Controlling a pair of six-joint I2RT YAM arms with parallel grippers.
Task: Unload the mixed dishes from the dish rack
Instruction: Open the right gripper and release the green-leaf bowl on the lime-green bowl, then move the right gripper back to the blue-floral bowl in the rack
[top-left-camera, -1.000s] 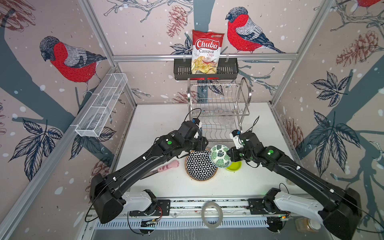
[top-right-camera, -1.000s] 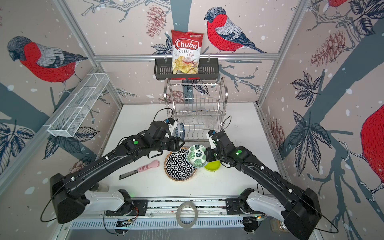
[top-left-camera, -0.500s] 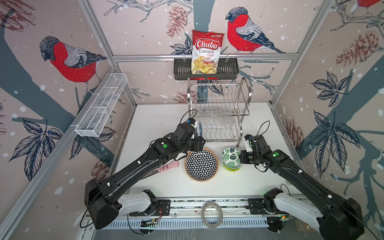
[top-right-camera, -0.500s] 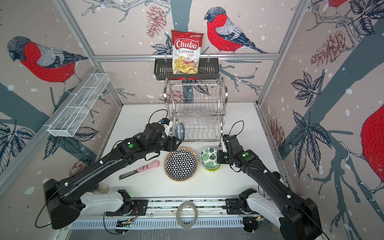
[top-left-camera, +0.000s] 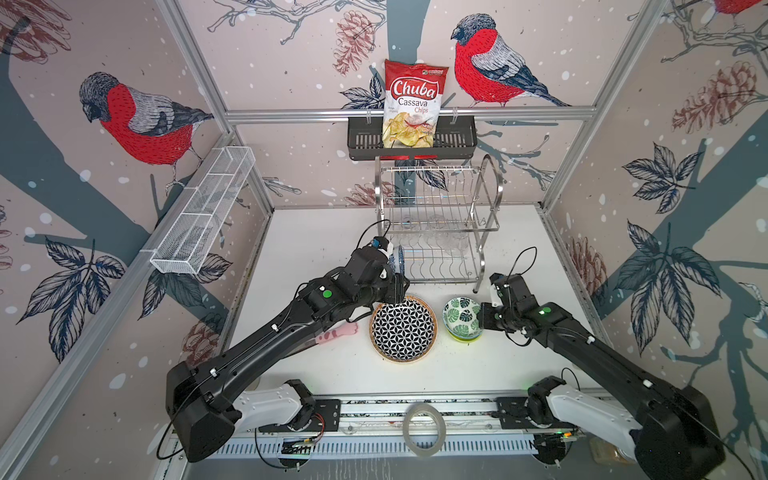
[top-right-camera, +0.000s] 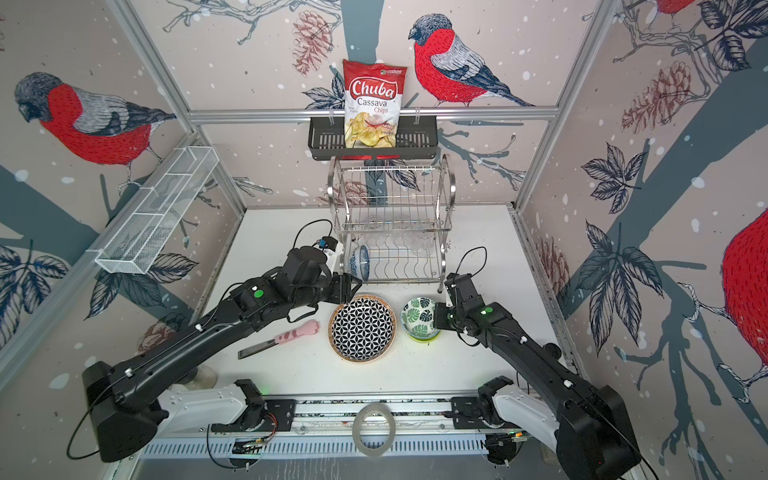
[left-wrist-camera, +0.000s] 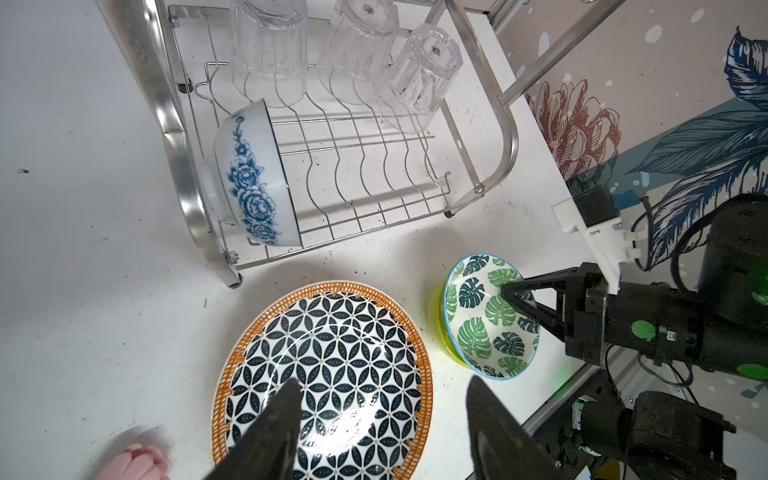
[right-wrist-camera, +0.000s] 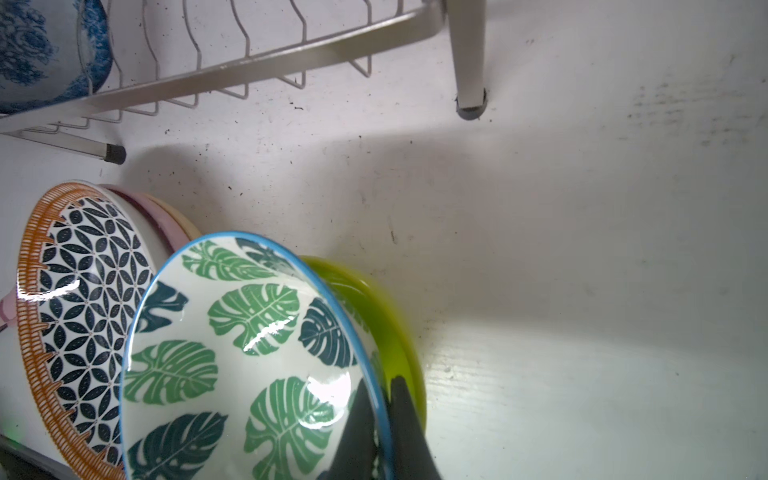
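Green-leaf bowl (top-left-camera: 461, 318) pinched at its rim by the outstretched right gripper (top-left-camera: 482, 319), now lowered into the lime bowl (top-left-camera: 467, 337) from midair; left gripper (left-wrist-camera: 380, 384) spread above the plate (top-left-camera: 403, 328).

My two arms are matt black, with long boxy links and round joints. In a top view the left arm (top-left-camera: 266, 332) grows from a white shoulder housing (top-left-camera: 270, 405) at 7 o'clock, and the right arm (top-left-camera: 590, 353) from a similar one between 4 and 5 o'clock. Each forearm carries a round green mark (top-left-camera: 327, 294) and small white clips (top-left-camera: 275, 327). A thin black cable (top-left-camera: 371, 227) loops to a white camera bracket (top-left-camera: 386, 247) on each wrist. The left gripper (left-wrist-camera: 382, 384) and the right gripper (left-wrist-camera: 508, 291) have black fingers (left-wrist-camera: 274, 432) that narrow to a wedge.
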